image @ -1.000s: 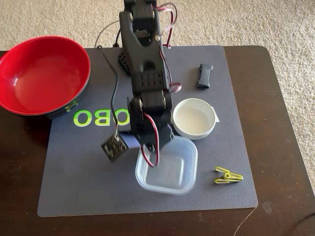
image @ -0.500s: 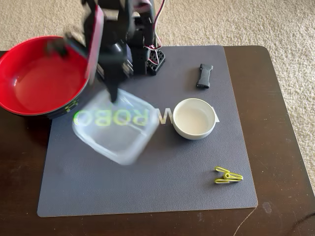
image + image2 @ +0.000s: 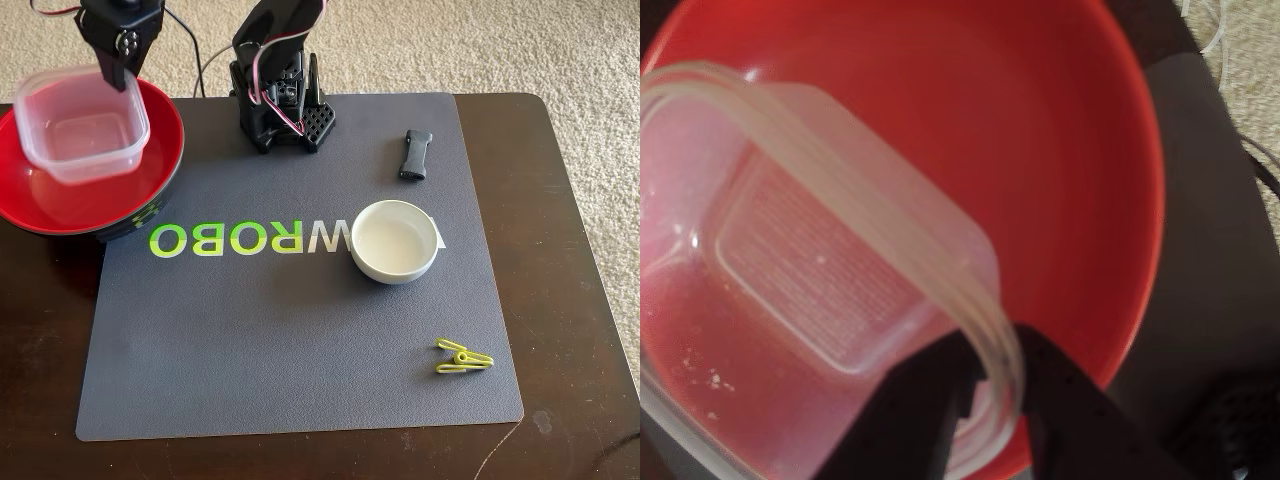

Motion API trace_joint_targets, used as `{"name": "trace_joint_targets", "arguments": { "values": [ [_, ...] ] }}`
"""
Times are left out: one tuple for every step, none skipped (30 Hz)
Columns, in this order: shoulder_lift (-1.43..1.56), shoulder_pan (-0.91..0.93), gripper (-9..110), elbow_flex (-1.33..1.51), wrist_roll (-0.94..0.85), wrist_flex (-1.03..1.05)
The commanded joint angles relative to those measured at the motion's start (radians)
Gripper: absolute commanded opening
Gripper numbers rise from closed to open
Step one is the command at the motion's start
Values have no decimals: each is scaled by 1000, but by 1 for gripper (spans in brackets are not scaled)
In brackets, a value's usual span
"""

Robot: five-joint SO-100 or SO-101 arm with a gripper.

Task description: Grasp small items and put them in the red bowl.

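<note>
1. Clear plastic tub (image 3: 82,122): square with rounded corners, hung from the gripper (image 3: 117,72) by its rim, above the red bowl (image 3: 60,205). In the wrist view the tub (image 3: 810,300) filled the left half of the picture, tilted, with the bowl's red inside (image 3: 1040,160) showing behind and through it.
2. Gripper (image 3: 992,385): the two dark jaws were closed on the tub's rim, one on each side of the wall, nearly together with only the thin plastic between them.
3. Red bowl: large, glossy red inside, dark outside with green marks; directly under the jaws and the tub, at the left edge of the table (image 3: 570,250) in the fixed view, partly over the grey mat (image 3: 300,340).
4. White dish (image 3: 395,241): small, round, upright on the mat, well apart from the jaws, to their lower right in the fixed view.
5. Clothespin (image 3: 463,357): yellow-green, flat on the mat, farther from the jaws than the dish, near the mat's lower right corner.
6. Black clip (image 3: 416,154): short, flat on the mat, well to the right of the jaws, beyond the arm's base (image 3: 280,100).
</note>
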Motion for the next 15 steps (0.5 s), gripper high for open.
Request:
{"name": "trace_joint_targets", "arguments": {
  "values": [
    [0,121,8,52,109,-20],
    [11,127,17,67,123,-29],
    [26,124,24,77,126,-41],
    [34,112,26,80,120,-49],
    [35,97,27,67,106,-48],
    [44,80,28,57,91,-43],
    [55,64,28,37,77,-38],
    [74,40,28,9,67,-31],
    [100,8,28,-29,52,-25],
    [121,-44,29,-80,43,2],
    [144,-107,29,-126,32,25],
    [172,-184,30,-170,17,35],
    [199,-268,30,-199,14,38],
    [221,-353,30,-242,-5,31],
    [222,-449,30,-304,-15,44]
  ]
}}
